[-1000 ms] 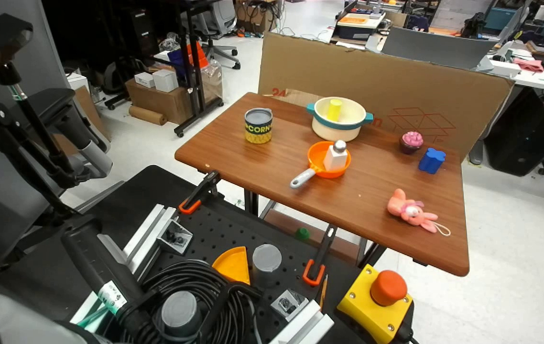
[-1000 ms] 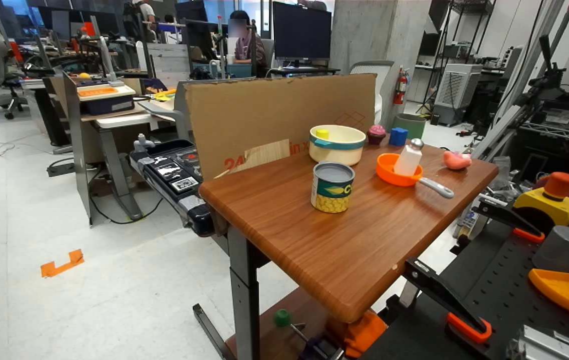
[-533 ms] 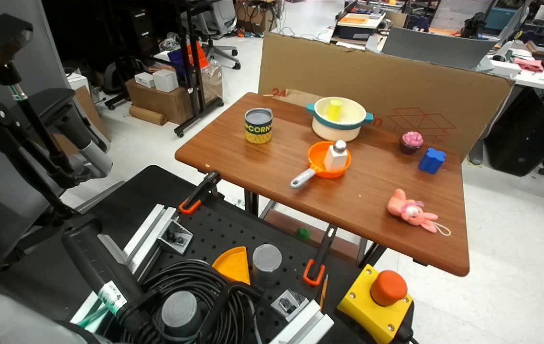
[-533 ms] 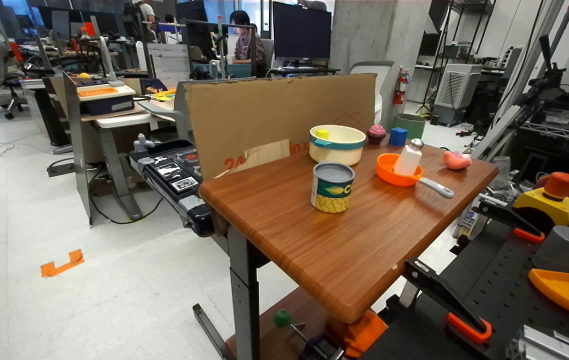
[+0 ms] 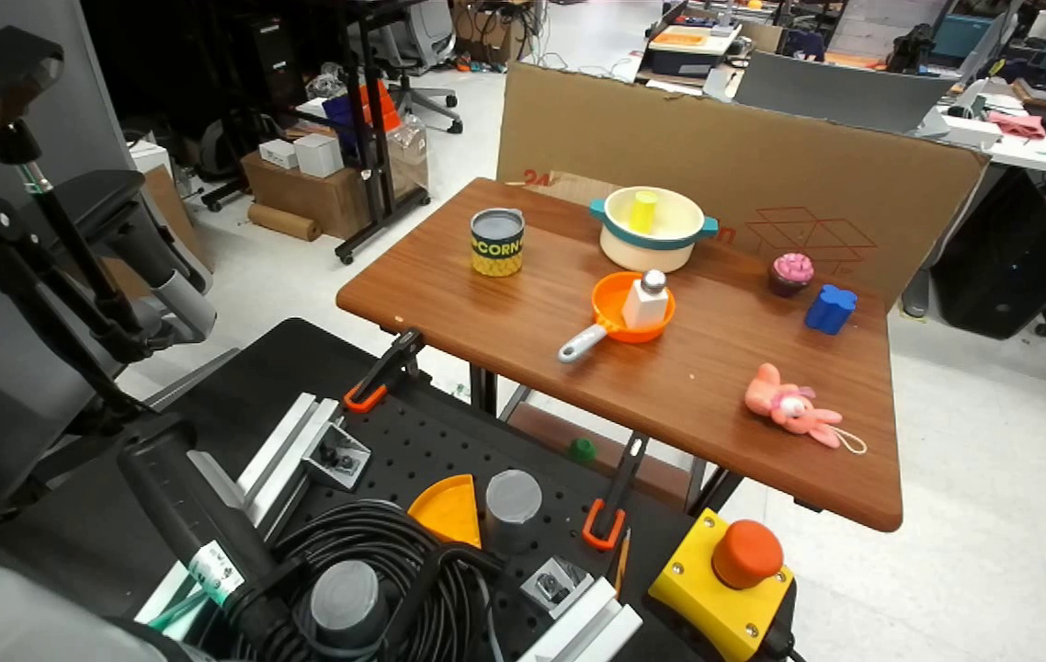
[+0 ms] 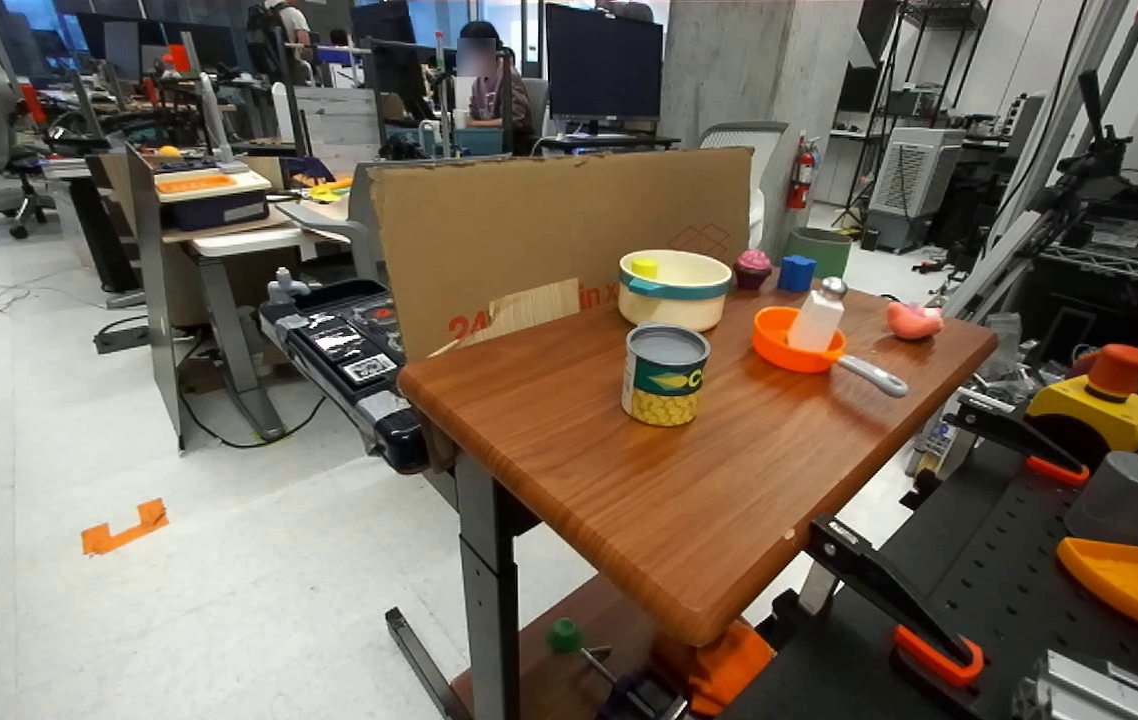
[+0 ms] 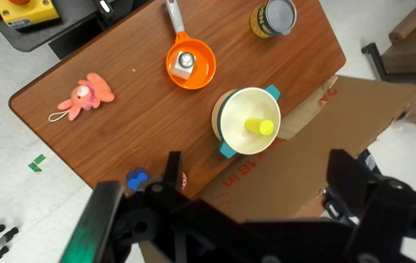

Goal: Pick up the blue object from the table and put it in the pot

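Note:
The blue object is a small blue lobed block (image 5: 830,310) standing at the table's back right corner, beside the pink-topped cupcake. It also shows in an exterior view (image 6: 796,273) and, partly hidden by a gripper finger, in the wrist view (image 7: 136,178). The pot (image 5: 633,256) is round and cream with a teal band and teal handles, at the table's back edge. A yellow cylinder stands in it. The pot also shows in an exterior view (image 6: 671,313) and the wrist view (image 7: 231,115). My gripper (image 7: 254,156) is open and empty, high above the table; both exterior views lack it.
An orange pan (image 5: 610,296) holding a white shaker (image 5: 644,303) stands before the pot. A corn can (image 5: 496,244), a cupcake (image 5: 790,275) and a pink plush toy (image 5: 790,405) are on the table (image 5: 523,331). A cardboard wall (image 5: 744,156) rises behind the pot.

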Robot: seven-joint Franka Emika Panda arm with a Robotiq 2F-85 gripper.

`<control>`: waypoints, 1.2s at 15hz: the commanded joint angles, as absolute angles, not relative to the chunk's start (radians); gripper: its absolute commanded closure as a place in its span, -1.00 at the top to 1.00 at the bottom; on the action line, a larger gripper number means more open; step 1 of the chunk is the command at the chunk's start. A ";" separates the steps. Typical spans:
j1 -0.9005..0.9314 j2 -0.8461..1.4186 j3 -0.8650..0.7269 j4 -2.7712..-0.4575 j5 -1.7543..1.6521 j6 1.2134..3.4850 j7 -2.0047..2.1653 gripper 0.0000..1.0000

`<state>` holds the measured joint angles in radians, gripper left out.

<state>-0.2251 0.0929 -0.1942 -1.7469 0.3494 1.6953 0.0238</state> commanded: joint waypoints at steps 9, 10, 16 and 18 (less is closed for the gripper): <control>-0.268 0.098 -0.223 -1.643 0.528 1.507 -0.029 1.00; -0.260 0.092 -0.222 -1.655 0.497 1.561 -0.002 1.00; -0.209 0.090 -0.206 -1.757 0.208 1.898 0.069 1.00; -0.196 0.097 -0.207 -1.786 0.102 1.990 0.132 1.00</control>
